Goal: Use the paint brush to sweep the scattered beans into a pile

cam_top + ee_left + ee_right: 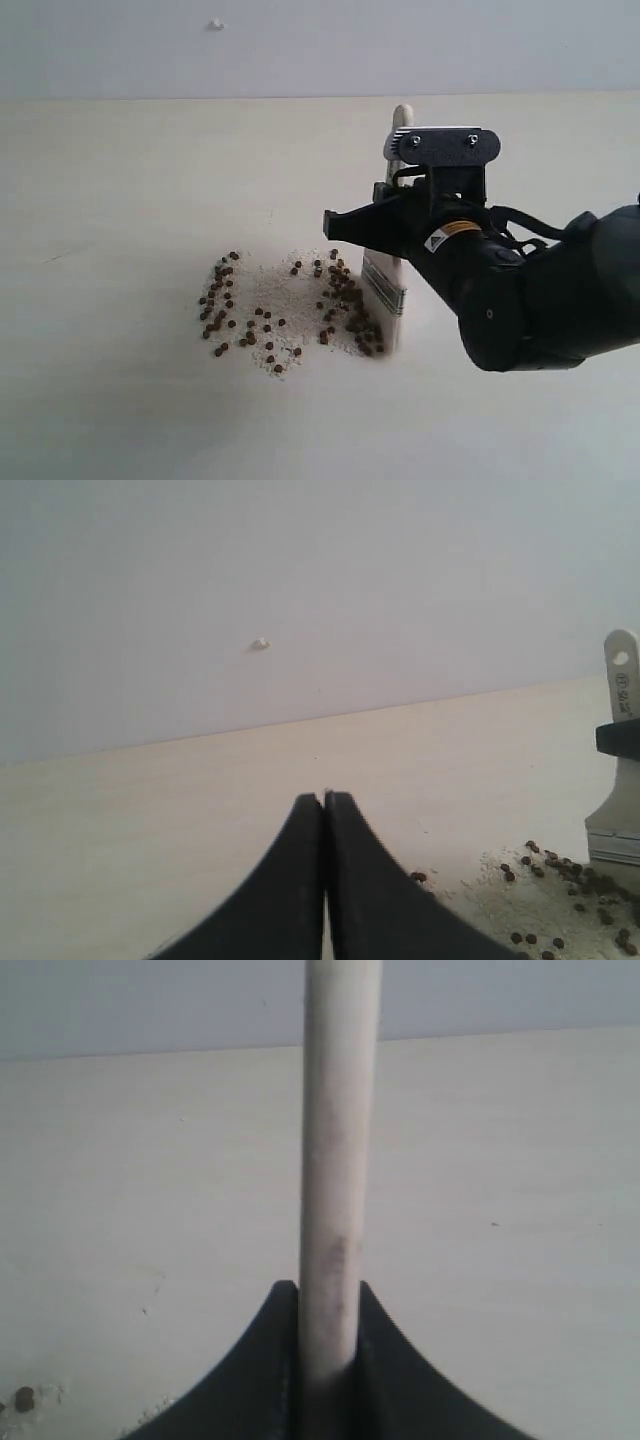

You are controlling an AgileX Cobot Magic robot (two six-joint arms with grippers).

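Exterior view of a pale counter (120, 200) against a plain grey wall (300, 45) that carries one small white speck (215, 24).

The left part of the counter is bare. Toward the middle, small reddish-brown beans (222, 298) lie scattered in a loose patch over a dusting of whitish powder (290, 300). At the left edge of the patch they form a ragged column. Across the middle they thin out. At the right edge they bunch most thickly (352, 312), touching the bristles of the paint brush (383, 285).

The paint brush stands close to upright, its cream bristles down on the counter, its silver metal band above them, and its pale wooden handle rising to a rounded end with a hole.

The right fingers (360, 225) are closed on the handle, above the metal band. The right wrist view shows the handle clamped between them. The black right arm (540, 300) reaches in from the right edge.

The left arm is out of the exterior view. In the left wrist view, the left fingers (295, 870) are pressed together with nothing between them. They are above bare counter, with the beans and the paint brush off to one side.
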